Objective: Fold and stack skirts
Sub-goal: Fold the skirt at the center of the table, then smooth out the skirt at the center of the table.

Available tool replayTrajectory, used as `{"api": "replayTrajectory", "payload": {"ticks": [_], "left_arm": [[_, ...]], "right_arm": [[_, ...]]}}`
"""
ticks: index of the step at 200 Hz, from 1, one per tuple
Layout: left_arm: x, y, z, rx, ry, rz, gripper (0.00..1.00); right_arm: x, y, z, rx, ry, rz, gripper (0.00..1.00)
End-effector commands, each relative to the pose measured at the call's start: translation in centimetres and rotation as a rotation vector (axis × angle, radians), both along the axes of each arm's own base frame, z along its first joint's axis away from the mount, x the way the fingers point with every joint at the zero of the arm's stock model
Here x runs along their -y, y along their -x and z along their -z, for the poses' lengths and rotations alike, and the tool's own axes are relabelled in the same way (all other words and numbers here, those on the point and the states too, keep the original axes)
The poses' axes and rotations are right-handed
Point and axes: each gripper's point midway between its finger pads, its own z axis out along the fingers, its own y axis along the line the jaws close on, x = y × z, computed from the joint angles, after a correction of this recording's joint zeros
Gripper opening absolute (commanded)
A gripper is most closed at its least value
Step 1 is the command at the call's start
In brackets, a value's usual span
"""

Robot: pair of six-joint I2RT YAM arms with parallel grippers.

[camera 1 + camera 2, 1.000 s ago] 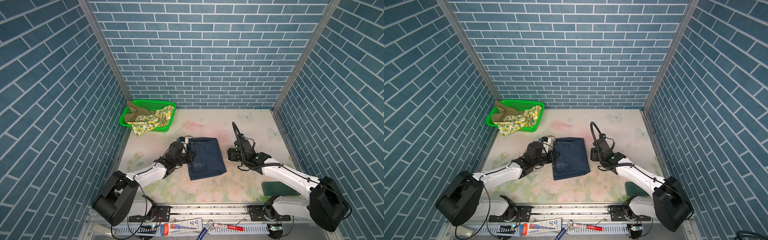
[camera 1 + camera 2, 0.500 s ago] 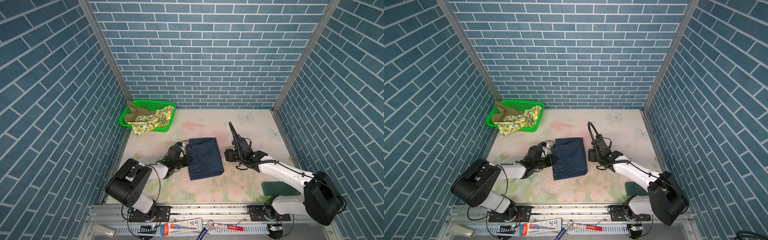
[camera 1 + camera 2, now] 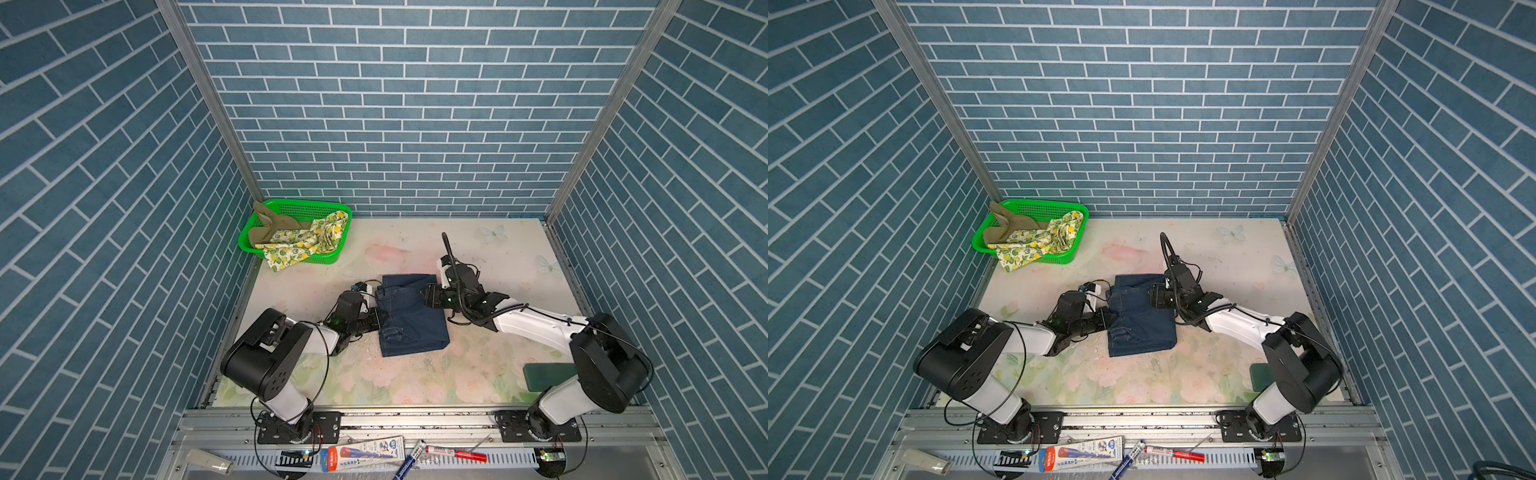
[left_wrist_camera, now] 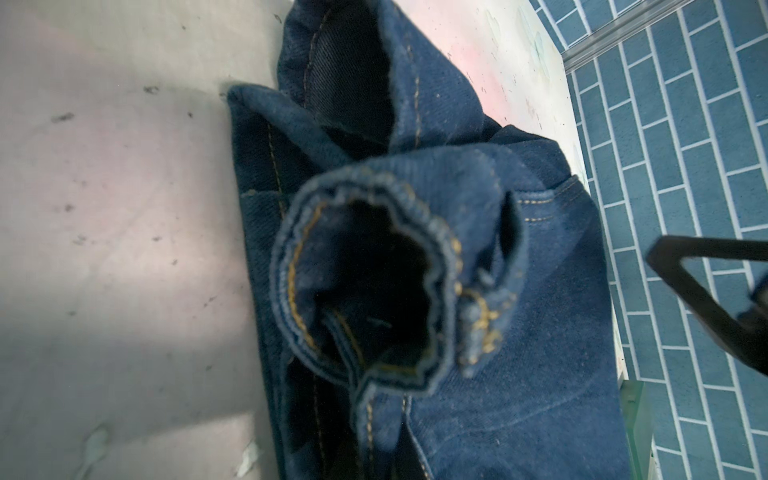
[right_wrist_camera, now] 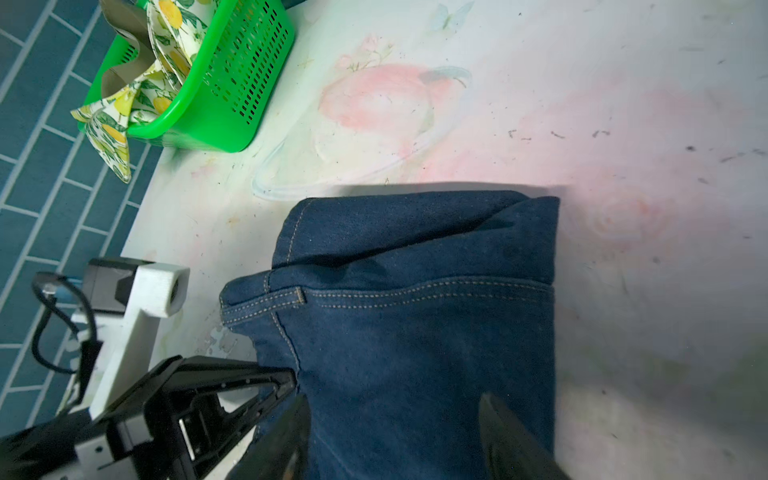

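The folded denim skirt [image 3: 411, 320] lies mid-frame in both top views. The left gripper [image 3: 379, 323] is clamped on its left edge. The right gripper [image 3: 429, 296] hangs with jaws apart over its upper right. The lemon-print skirt [image 3: 299, 247] and khaki skirt [image 3: 270, 220] sit in the green basket [image 3: 307, 204], upper left. The print on the tube [image 3: 365, 451] at the bottom is unreadable.

the floral table [image 3: 498, 257] bore a folded denim skirt [image 3: 415, 328] at its middle, a green basket [image 3: 291, 206] in its far left corner, and a dark green pad [image 3: 544, 376] near its front right.
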Motion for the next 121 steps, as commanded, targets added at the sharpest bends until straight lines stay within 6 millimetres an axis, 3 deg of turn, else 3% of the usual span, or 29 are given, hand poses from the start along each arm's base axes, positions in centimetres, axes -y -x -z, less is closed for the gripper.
{"api": "replayTrajectory", "payload": {"ticks": [1, 39, 61, 87, 121], "left_arm": [[-1.5, 1.4, 2.5, -0.085, -0.092, -0.009, 0.0], [-2.1, 1.2, 2.1, -0.083, -0.122, -0.012, 0.0], [-2.2, 1.1, 2.1, -0.085, -0.135, -0.017, 0.0], [-2.0, 1.0, 2.2, -0.091, -0.132, -0.012, 0.0], [-2.0, 0.9, 2.2, -0.095, -0.131, -0.012, 0.0]], "right_arm": [[-1.2, -0.7, 1.0, -0.026, -0.116, 0.044, 0.63], [1.1, 1.1, 8.6, -0.137, -0.03, 0.092, 0.61], [2.3, 1.7, 10.9, -0.169, 0.025, 0.108, 0.61], [2.4, 1.3, 9.5, -0.133, 0.055, 0.092, 0.61], [2.2, 0.9, 4.1, -0.047, 0.019, 0.072, 0.61]]}}
